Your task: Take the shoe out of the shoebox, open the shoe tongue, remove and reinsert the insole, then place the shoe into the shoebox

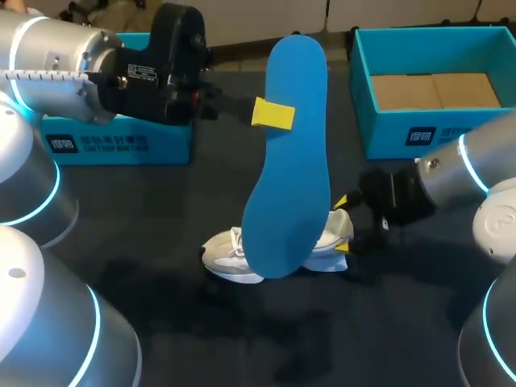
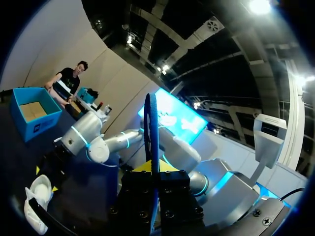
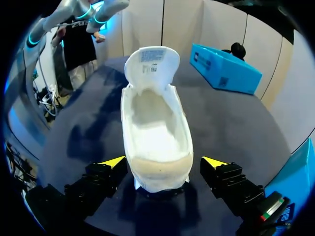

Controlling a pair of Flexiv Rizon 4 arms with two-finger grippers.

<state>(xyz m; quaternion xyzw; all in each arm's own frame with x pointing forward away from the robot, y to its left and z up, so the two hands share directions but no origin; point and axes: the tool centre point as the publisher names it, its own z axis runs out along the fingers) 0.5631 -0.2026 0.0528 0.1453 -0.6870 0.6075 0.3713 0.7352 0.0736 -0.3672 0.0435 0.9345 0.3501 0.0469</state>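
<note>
My left gripper [image 1: 272, 114] is clamped on the blue insole [image 1: 286, 177], its yellow tips pinching the two flat faces near the upper end. The insole hangs in the air above the shoe [image 1: 270, 256] with its broader end down. That end overlaps the shoe in the head camera, but I cannot tell how high above the shoe it really is. The white shoe stands upright on the dark table [image 1: 161, 242] with its tongue thrown forward and its mouth wide open. My right gripper [image 3: 165, 163] sits at the shoe's heel with its fingers spread apart, one on each side and a gap showing on both. The open shoebox [image 1: 403, 133] lies well beyond the shoe, on the right arm's side.

I judge the insole to be light, thin and floppy, so held this high its free end will probably sway and buckle if pushed. The shoe looks light with soft sides, so it is likely to skid when the insole presses in. The heel looks like its stiffest part, and I would take hold there, squeezing across it.
</note>
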